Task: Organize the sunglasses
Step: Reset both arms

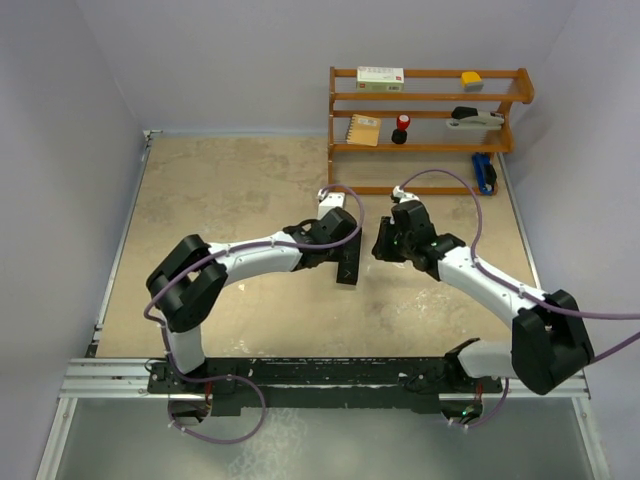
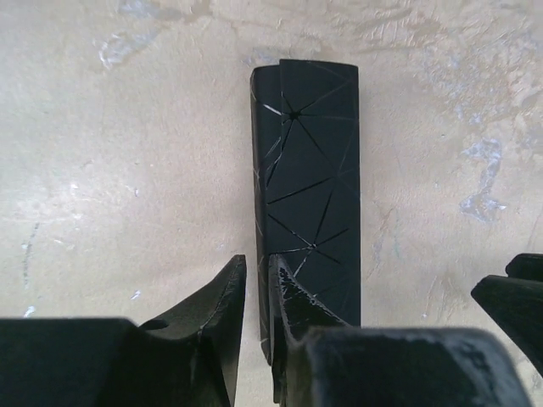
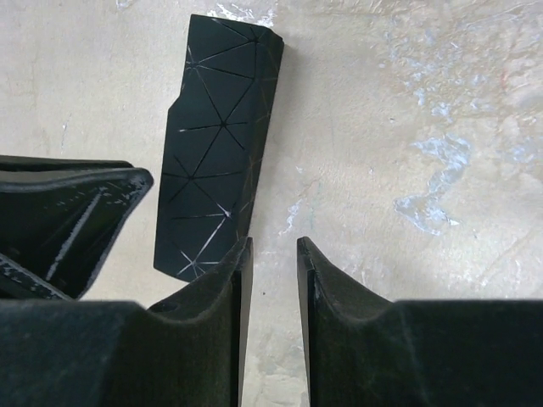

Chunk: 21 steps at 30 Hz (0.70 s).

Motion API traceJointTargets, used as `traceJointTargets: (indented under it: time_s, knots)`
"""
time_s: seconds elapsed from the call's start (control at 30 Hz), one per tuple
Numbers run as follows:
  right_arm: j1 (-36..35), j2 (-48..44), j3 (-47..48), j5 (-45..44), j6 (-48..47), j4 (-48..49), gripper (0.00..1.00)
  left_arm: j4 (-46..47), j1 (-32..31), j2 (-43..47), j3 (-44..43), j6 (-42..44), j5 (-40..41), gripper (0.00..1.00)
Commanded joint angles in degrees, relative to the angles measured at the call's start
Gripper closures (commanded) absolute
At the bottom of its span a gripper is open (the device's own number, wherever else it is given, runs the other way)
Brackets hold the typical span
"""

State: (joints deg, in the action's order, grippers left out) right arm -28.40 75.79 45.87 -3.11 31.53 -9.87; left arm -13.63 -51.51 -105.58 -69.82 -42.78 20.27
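On the beige desk [image 1: 230,190] at frame centre lies one unlabelled black oblong case [image 2: 310,195], left fingers [image 2: 293,322] parted over its edge, right fingers [image 3: 242,288] slightly parted, empty.

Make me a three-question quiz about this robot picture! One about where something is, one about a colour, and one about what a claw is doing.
1. Where does the black case lie?
A. on the table between the two grippers
B. on the wooden shelf
C. on the floor

2. What colour are the lines on the case?
A. red
B. blue
C. pale, whitish

3. How is the right gripper?
A. clamped on the case
B. holding nothing, a narrow gap between its fingers
C. holding a cloth

Answers:
1 A: the top view shows it on the table between the left gripper and the right one.
2 C: thin pale lines cross its black surface.
3 B: bare table shows between its fingers, with the case beside them.
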Motion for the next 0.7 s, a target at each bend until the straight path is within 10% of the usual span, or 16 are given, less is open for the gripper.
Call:
traceJointTargets:
  time_s: [0.0,0.4,0.43,0.47,0.67]
  knots:
    - [-0.46,-3.59,0.8,-2.95,-0.66,-2.48,0.68,-0.41,0.0,6.14,-0.84,2.15,2.81,0.83]
    - [-1.29,-7.81,1.06,-2.86,-0.34,-5.08,0.33,-2.85,0.0,11.31,-0.26,2.61,5.25,0.43]
    - [-1.38,-8.03,1.08,-2.86,-0.33,-5.21,0.07,-2.63,0.0,11.94,0.1,2.32,5.44,0.38]
    - [-1.47,-8.25,1.06,-2.86,-0.33,-5.4,0.02,-1.95,0.08,12.54,0.65,2.38,5.22,0.34]
    - [-1.9,-9.74,1.09,-3.74,0.15,-6.78,0.01,-1.63,0.14,15.13,1.93,2.05,6.21,0.29]
